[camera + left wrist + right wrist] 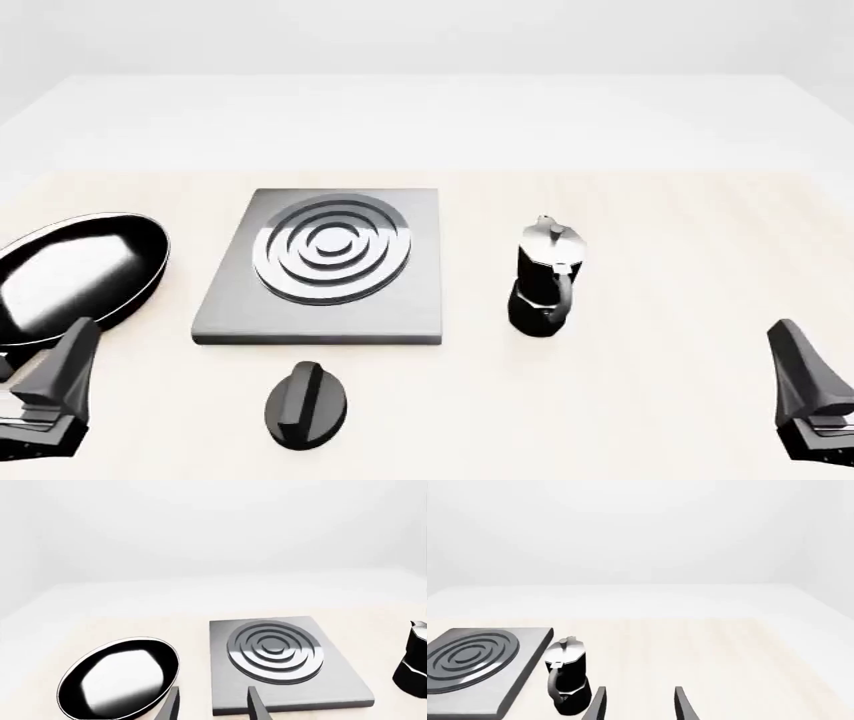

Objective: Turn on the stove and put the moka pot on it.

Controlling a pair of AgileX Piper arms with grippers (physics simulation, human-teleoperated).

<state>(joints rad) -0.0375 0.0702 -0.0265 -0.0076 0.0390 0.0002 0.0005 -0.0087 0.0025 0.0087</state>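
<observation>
The stove (327, 270) is a flat grey slab with silver rings at the table's left middle. Its black knob (306, 402) lies apart, in front of the slab. The moka pot (545, 275) stands upright to the right of the slab, handle toward me. My left gripper (74, 340) is open and empty at the near left, well short of the knob. My right gripper (790, 340) is open and empty at the near right, far from the pot. The left wrist view shows the stove (280, 655) ahead of the open left gripper (213, 700). The right wrist view shows the pot (567, 680) beside the open right gripper (639, 700).
A shiny black frying pan (74, 275) lies left of the stove, close to my left gripper; it also shows in the left wrist view (117, 677). The wooden tabletop (667, 400) stretches between the pot and my right gripper.
</observation>
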